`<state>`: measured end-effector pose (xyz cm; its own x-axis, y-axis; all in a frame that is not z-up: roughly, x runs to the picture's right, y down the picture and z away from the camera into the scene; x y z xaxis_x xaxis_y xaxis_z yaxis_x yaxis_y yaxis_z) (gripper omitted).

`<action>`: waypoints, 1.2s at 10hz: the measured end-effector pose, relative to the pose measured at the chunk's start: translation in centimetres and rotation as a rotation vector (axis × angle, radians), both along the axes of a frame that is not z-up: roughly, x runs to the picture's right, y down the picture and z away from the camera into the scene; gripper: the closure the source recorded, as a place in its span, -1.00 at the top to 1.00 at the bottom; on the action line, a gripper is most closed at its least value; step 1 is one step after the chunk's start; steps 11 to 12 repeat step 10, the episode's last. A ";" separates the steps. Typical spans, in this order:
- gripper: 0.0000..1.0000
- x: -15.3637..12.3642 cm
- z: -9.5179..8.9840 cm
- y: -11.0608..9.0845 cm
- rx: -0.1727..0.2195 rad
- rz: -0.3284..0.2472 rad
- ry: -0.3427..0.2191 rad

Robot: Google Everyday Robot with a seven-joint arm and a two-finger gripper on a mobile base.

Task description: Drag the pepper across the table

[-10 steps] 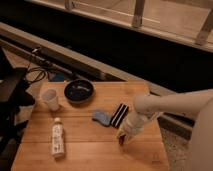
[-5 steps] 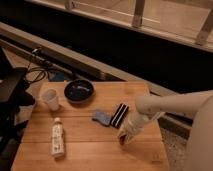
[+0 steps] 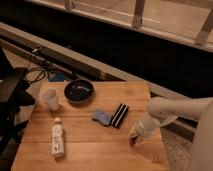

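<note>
The wooden table (image 3: 95,150) fills the lower middle of the camera view. My gripper (image 3: 133,138) is a little above the tabletop near the right edge, on the end of the white arm (image 3: 175,111) that reaches in from the right. A small dark red bit of the pepper (image 3: 131,142) shows at the gripper's tip, against the wood; the rest of it is hidden by the gripper.
A black-and-white striped block (image 3: 119,115) and a blue sponge (image 3: 101,117) lie just left of the gripper. A black bowl (image 3: 79,91) and a white cup (image 3: 51,98) stand at the back left. A white bottle (image 3: 58,138) lies at the front left.
The gripper has moved a little to the right above the tabletop, away from the striped block, with the pepper at its tip. The other things have not moved.
</note>
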<state>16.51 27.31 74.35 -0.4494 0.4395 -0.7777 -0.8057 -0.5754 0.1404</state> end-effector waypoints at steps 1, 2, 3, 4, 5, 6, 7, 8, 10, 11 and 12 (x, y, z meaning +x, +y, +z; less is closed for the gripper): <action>-0.94 2.3 0.1 0.6 -0.011 0.028 0.039; -0.94 3.6 0.2 1.0 -0.021 0.045 0.063; -0.94 4.8 0.4 1.6 -0.036 0.065 0.096; -0.94 5.5 0.7 2.0 -0.048 0.083 0.121; -0.94 5.6 0.8 2.3 -0.053 0.091 0.133; -0.94 5.7 0.9 2.5 -0.057 0.096 0.139; -0.94 5.9 1.0 2.7 -0.061 0.106 0.150; -0.90 6.2 1.0 2.9 -0.065 0.110 0.158; -0.56 5.4 0.7 2.1 -0.054 0.084 0.140; -0.56 5.4 0.7 2.1 -0.054 0.084 0.140; -0.56 5.4 0.7 2.1 -0.054 0.084 0.140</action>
